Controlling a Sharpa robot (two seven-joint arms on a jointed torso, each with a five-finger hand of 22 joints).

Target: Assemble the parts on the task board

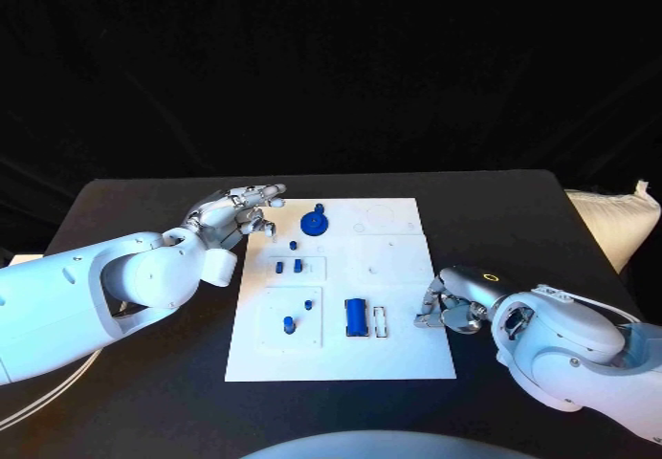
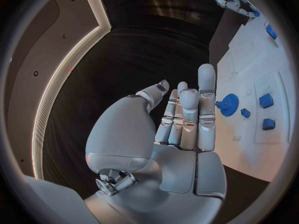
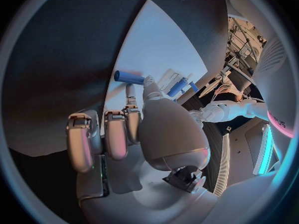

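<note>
The white task board [image 1: 372,359] lies in the middle of the black table. On it are a blue gear [image 1: 315,224], two small blue pegs [image 1: 287,267], two more small pieces [image 1: 289,324] and a long blue block [image 1: 356,316]. My left hand [image 1: 234,210] hovers at the board's far left corner, beside the gear [image 2: 228,104], with its fingers [image 2: 187,114] straight and nothing in it. My right hand [image 1: 449,306] is at the board's right edge. In the right wrist view it pinches a small blue peg [image 3: 129,76] between thumb and fingertip, close to the long block [image 3: 177,87].
A white padded bag [image 1: 607,225] lies off the table's right side. Bare black tabletop [image 1: 152,402] surrounds the board on every side. Small blue pieces [image 2: 266,100] stand in the board's recesses near my left hand.
</note>
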